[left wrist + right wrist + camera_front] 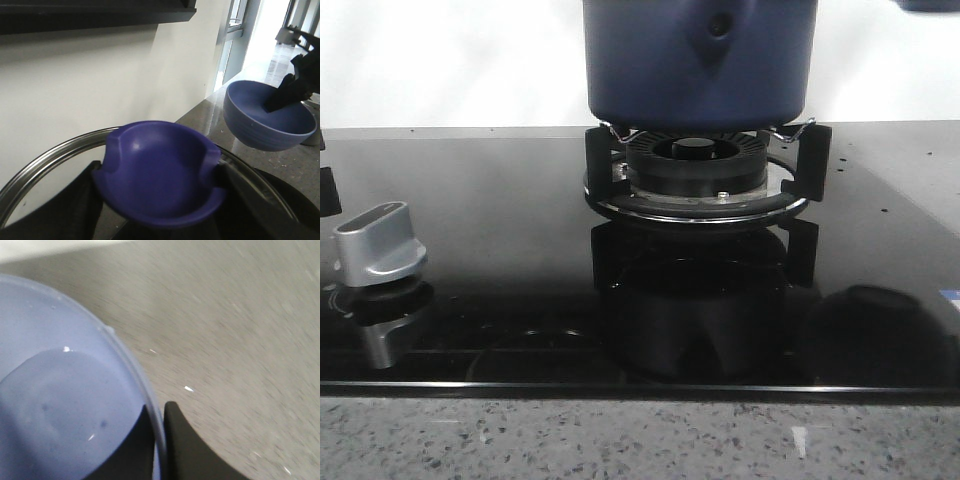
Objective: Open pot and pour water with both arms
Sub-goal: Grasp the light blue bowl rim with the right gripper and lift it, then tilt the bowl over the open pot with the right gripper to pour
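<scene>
The dark navy pot (700,60) stands on the burner (695,170); the front view cuts off its top. My left gripper (160,200) is shut on the purple-blue knob (160,170) of a glass lid with a steel rim (50,155), one black finger (65,210) on each side. The frames do not show whether the lid rests on the pot. My right gripper (159,440) is shut on the rim of a lighter-blue bowl (60,405), one finger inside and one outside. In the left wrist view this bowl (265,125) hangs above the counter in the right gripper (292,87).
A silver stove knob (378,245) stands at the left of the black glass hob (500,300). A speckled grey counter (620,440) runs along the front and lies under the bowl (240,340). A white wall (100,85) rises behind.
</scene>
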`<state>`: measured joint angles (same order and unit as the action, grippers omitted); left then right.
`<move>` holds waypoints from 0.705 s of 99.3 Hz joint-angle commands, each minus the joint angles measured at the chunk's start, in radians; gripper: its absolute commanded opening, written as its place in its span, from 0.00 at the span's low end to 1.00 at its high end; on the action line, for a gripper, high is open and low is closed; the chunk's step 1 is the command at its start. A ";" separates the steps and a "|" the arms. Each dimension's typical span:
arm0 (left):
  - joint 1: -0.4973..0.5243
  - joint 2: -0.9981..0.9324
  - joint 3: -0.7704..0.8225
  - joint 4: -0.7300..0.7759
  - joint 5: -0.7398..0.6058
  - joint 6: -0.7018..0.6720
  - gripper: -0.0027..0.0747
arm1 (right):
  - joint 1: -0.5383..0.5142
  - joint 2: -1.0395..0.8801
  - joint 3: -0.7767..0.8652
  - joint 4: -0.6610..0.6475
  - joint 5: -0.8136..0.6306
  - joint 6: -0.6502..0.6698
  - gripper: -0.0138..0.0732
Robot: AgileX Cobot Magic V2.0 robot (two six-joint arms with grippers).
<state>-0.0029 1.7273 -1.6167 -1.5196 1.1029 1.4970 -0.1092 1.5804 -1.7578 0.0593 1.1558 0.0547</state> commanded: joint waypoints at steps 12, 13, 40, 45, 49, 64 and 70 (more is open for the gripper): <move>0.001 -0.059 -0.039 -0.100 0.012 -0.009 0.36 | 0.121 0.001 -0.159 0.016 -0.049 -0.007 0.09; 0.001 -0.059 -0.039 -0.100 0.012 -0.009 0.36 | 0.125 0.006 -0.163 0.016 -0.049 -0.007 0.09; 0.001 -0.059 -0.039 -0.100 0.012 -0.009 0.36 | 0.251 0.086 -0.231 0.016 -0.105 -0.007 0.09; 0.001 -0.059 -0.039 -0.100 0.012 -0.009 0.36 | 0.263 0.092 -0.231 0.016 -0.127 -0.009 0.09; 0.001 -0.059 -0.039 -0.100 0.012 -0.009 0.36 | 0.273 0.094 -0.231 0.016 -0.143 -0.011 0.09; 0.001 -0.059 -0.039 -0.100 0.010 -0.009 0.40 | 0.305 0.094 -0.231 0.016 -0.216 -0.048 0.09; 0.001 -0.059 -0.039 -0.100 0.010 -0.009 0.42 | 0.311 0.094 -0.231 0.016 -0.226 -0.055 0.09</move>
<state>-0.0029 1.7273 -1.6167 -1.5149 1.1029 1.4970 0.1943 1.7219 -1.9524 0.0692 1.0325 0.0206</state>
